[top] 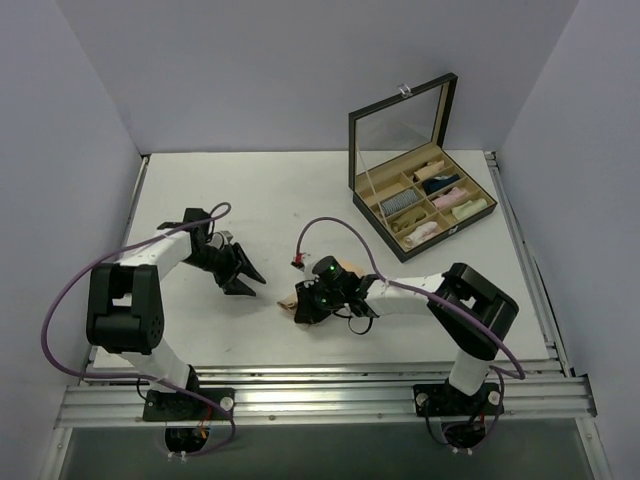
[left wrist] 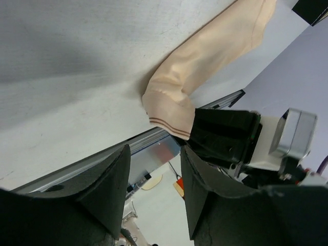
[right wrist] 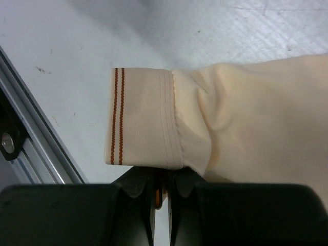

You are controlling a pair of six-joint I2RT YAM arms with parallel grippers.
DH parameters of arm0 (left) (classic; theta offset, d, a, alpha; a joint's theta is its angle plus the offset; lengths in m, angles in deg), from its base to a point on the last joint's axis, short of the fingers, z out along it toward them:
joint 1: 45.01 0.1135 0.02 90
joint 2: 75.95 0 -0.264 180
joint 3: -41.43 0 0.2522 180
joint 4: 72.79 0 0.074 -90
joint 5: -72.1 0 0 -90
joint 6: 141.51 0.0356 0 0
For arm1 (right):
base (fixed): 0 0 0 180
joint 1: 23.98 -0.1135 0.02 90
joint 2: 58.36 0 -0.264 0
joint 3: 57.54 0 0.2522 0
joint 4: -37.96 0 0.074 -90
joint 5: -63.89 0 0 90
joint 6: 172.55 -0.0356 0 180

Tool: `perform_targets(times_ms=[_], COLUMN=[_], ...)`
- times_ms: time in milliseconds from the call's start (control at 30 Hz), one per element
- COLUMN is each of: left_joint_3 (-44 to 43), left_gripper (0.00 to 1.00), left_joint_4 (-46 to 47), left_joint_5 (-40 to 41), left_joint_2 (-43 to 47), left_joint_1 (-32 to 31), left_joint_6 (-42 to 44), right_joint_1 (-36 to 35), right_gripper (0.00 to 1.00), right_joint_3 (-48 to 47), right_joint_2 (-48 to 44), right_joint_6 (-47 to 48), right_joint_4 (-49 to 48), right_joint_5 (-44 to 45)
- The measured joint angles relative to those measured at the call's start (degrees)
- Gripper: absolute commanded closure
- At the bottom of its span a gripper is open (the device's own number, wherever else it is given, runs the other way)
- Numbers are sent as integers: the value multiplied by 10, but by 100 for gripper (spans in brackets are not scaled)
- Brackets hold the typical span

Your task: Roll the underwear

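The underwear (top: 291, 300) lies on the white desk (top: 250, 190) near its front edge, between the two arms and closer to the right one. It is a thin, pale peach cloth, partly hidden from above by the right gripper (top: 305, 308).

The right gripper (right wrist: 161, 190) is low at the desk and clamped on the underwear (right wrist: 251, 113). Its jaws are almost together, pinching the lower edge of the waistband (right wrist: 143, 120), a folded cream band with two thin rust-coloured stripes. The rest of the cloth spreads away to the right, flat on the desk with soft creases. In the left wrist view the underwear (left wrist: 205, 56) runs in a long, loosely folded strip from the upper right down into the black right gripper (left wrist: 220, 136).

The left gripper (top: 255, 285) is just left of the underwear, not touching it. Its jaws stand apart with nothing between them (left wrist: 154, 154).

A metal rail (top: 320, 375) runs along the front of the desk. At the far right corner sits a dark box (top: 450, 232) with its lid up. Its compartments hold small cloth rolls (top: 425, 232).
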Motion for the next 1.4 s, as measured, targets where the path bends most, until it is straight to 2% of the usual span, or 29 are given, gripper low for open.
perform_targets(times_ms=[200,400,567,700,967,1400], left_joint_3=[24,31,2,-7,12,61], left_gripper=[48,49,51,53,55,56], left_joint_4=[47,76,76,74,74,91], left_joint_5=[1,11,37,50,68,68], left_joint_2=[12,7,-25,-45,-53,-33], left_joint_1=[-25,-57,-106,-140,-152,-196], left_joint_6=[-3,-23,-40,-50,-68,-91], right_joint_1=[49,48,23,-17,-91,-124], right_gripper=[100,100,98,100,100,96], right_joint_3=[18,13,-1,-6,-16,-22], right_joint_2=[7,4,-13,-29,-32,-32], right_joint_6=[-39,-18,18,35,45,48], right_joint_4=[-40,-20,34,65,91,114], right_joint_5=[-66,-63,-2,73,200,282])
